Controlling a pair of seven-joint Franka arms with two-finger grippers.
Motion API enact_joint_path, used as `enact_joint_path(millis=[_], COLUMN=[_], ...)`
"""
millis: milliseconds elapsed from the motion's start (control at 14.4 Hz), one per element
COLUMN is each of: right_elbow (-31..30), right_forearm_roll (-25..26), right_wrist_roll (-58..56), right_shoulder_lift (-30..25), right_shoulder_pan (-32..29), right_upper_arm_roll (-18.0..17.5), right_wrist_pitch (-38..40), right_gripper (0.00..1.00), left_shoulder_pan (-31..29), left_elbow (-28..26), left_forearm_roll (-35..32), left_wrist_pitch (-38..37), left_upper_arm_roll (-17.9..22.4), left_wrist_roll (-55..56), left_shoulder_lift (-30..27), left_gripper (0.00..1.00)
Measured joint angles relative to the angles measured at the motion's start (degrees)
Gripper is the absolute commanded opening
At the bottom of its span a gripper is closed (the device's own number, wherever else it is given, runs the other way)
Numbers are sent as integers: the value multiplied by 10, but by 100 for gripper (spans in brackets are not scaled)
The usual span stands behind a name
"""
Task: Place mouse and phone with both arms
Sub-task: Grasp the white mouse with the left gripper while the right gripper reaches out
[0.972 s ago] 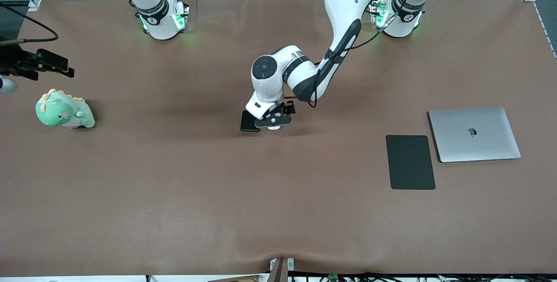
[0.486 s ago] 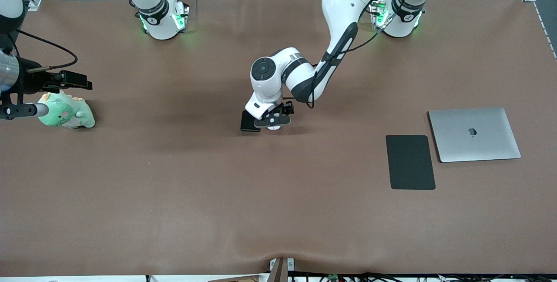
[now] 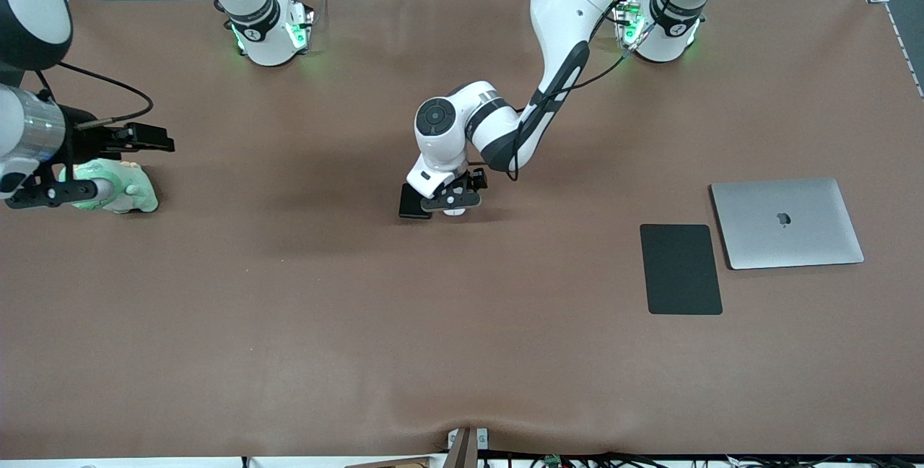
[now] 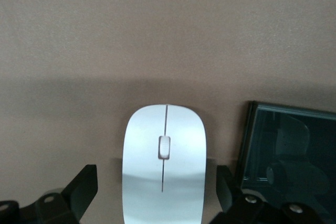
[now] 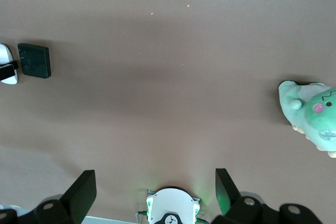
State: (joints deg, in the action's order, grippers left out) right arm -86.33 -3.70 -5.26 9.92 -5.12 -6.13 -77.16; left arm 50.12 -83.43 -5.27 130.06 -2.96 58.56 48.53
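step: grabbing mouse point(image 4: 164, 169) | l gripper point(image 4: 157, 195) sitting w/ fingers spread either side of mouse mid-table, phone point(image 4: 286, 161) lying just beside | tip: centre, closing evenly, avoiding phone | r gripper point(image 5: 152, 195) hanging spread, high over r arm's end nr plush toy point(image 5: 312, 116), holding nothing

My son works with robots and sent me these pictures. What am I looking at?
Two white robot arms stand at a brown table; one picture looks down from above, the other two come from cameras on the arms' wrists. The left gripper is down in mid-table, its open fingers on either side of a white mouse, not closed on it. A black phone lies right beside the mouse. The right gripper, open and empty, is high up to one side of a green plush toy. At the left arm's end lie a black mouse pad and a closed laptop.
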Motion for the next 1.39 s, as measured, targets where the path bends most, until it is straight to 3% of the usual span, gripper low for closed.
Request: enact_joint_path(millis=[139, 208, 347, 486, 556, 1389], right_elbow=[0, 0, 0, 0, 0, 0], right_forearm_roll=[0, 0, -3, -19, -23, -61], right_wrist_roll=[0, 0, 0, 1, 1, 12], right_shoulder_lift=[4, 6, 9, 11, 12, 39], right_shoulder_pan=[5, 7, 11, 15, 17, 33], right_upper_arm_roll=[0, 0, 0, 0, 0, 0], right_wrist_pitch=[0, 0, 0, 0, 0, -12], right_gripper=[100, 100, 100, 100, 100, 100], left_shoulder_pan=[2, 2, 2, 2, 2, -5], left_elbow=[0, 0, 0, 0, 1, 18], left_forearm_roll=[0, 0, 0, 0, 0, 0], left_wrist_pitch=[6, 7, 7, 7, 7, -38], left_upper_arm_roll=[0, 0, 0, 0, 0, 1], left_wrist_roll=[0, 0, 0, 1, 1, 2], left_shoulder_lift=[2, 2, 2, 2, 2, -28], left_gripper=[95, 84, 57, 11, 0, 0])
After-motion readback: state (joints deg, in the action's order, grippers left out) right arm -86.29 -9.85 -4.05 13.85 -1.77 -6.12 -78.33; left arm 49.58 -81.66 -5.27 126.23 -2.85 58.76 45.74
